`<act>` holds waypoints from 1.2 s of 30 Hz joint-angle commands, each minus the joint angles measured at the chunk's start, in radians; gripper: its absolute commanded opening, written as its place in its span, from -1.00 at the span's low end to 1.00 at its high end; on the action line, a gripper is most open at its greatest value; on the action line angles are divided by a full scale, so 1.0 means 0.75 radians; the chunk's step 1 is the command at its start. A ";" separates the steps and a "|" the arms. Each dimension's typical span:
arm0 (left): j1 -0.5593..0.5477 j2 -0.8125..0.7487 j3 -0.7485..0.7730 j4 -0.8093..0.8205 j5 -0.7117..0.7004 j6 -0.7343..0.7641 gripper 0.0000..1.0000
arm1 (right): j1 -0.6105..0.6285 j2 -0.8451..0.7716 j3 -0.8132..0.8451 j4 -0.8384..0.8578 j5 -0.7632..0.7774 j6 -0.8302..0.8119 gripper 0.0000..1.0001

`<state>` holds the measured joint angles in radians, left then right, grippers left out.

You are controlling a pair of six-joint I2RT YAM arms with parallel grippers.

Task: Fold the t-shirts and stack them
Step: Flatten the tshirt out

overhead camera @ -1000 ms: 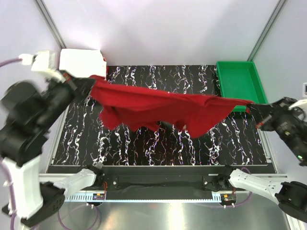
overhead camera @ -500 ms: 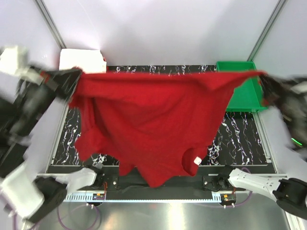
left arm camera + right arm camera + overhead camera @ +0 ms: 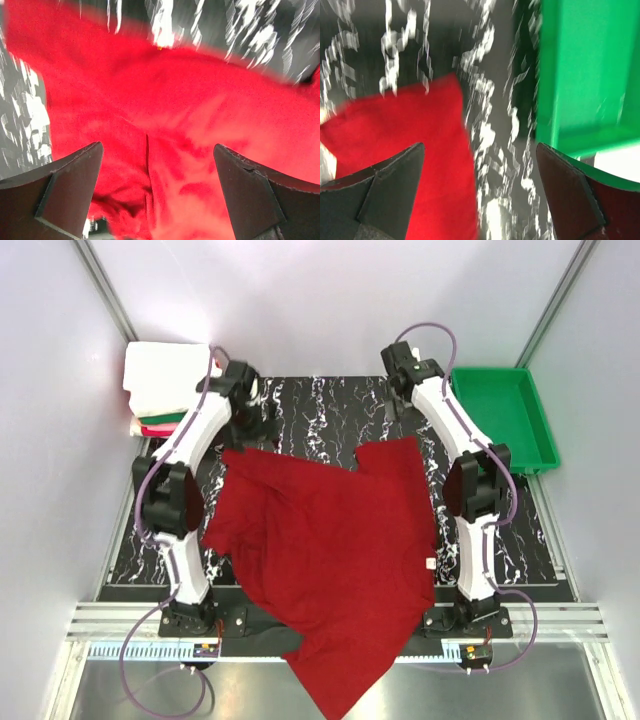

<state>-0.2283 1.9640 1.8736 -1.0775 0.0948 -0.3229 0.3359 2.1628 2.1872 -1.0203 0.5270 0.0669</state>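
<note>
The deep red t-shirt (image 3: 325, 540) lies spread and rumpled on the marbled table (image 3: 300, 400). Its near end hangs over the front edge, and a small white tag (image 3: 430, 562) shows at its right side. My left gripper (image 3: 252, 425) hovers open over the shirt's far left corner; in the left wrist view red cloth (image 3: 165, 110) fills the space under the gripper (image 3: 157, 147), untouched. My right gripper (image 3: 394, 412) stands open just beyond the far right corner (image 3: 405, 125), with bare table between the fingers of the gripper (image 3: 480, 146). Folded t-shirts (image 3: 162, 375), white over green and pink, are stacked at the far left.
A green plastic tray (image 3: 505, 415) sits at the table's far right, close to my right gripper, and its wall (image 3: 580, 75) fills the right side of the right wrist view. Both arms reach across the table along the shirt's two sides.
Both grippers held the red shirt stretched in the air; now both have opened and the shirt has dropped onto the table. Both arms have swung in over the table's far part.
</note>
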 commanded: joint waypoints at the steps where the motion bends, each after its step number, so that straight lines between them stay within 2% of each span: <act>1: -0.004 -0.438 -0.141 0.111 -0.010 -0.013 0.98 | 0.021 -0.257 0.060 -0.153 -0.058 0.136 0.99; 4: -0.004 -0.567 -0.329 0.184 -0.024 -0.003 0.97 | 0.021 -0.425 -0.250 -0.106 -0.079 0.223 0.99; 5: -0.004 -0.602 -0.468 0.219 -0.024 -0.001 0.97 | 0.021 -0.478 -0.348 -0.078 -0.134 0.248 1.00; 6: -0.004 -0.665 -0.550 0.256 -0.022 -0.001 0.97 | 0.021 -0.582 -0.542 -0.011 -0.179 0.275 1.00; 9: -0.004 -0.743 -0.778 0.356 -0.026 -0.021 0.97 | 0.018 -0.746 -0.867 0.100 -0.377 0.411 0.99; 11: -0.004 -0.757 -0.912 0.432 -0.018 -0.034 0.97 | 0.018 -0.797 -0.991 0.151 -0.522 0.465 1.00; 12: -0.004 -0.751 -0.941 0.455 -0.002 -0.038 0.97 | 0.018 -0.826 -1.083 0.196 -0.559 0.487 0.99; 15: -0.004 -0.713 -1.039 0.539 0.025 -0.046 0.97 | 0.018 -0.802 -1.177 0.254 -0.641 0.559 0.99; 18: -0.004 -0.637 -1.064 0.626 0.041 -0.050 0.97 | 0.016 -0.702 -1.176 0.254 -0.694 0.577 0.99; 23: -0.004 -0.484 -1.028 0.657 0.031 -0.056 0.97 | 0.014 -0.520 -1.139 0.256 -0.660 0.608 0.99; 26: -0.002 -0.339 -0.973 0.649 0.017 -0.058 0.97 | 0.010 -0.318 -1.055 0.244 -0.637 0.594 0.99; 31: 0.020 -0.193 -0.889 0.625 -0.010 -0.075 0.97 | -0.026 -0.076 -0.835 0.211 -0.627 0.569 0.99; 36: 0.079 -0.079 -0.793 0.610 0.025 -0.091 0.97 | -0.090 0.206 -0.444 0.092 -0.617 0.531 0.94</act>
<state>-0.1978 1.8542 1.2263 -0.6510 0.1024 -0.3790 0.3077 2.2074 1.7214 -0.9752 0.0418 0.4862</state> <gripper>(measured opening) 0.985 0.977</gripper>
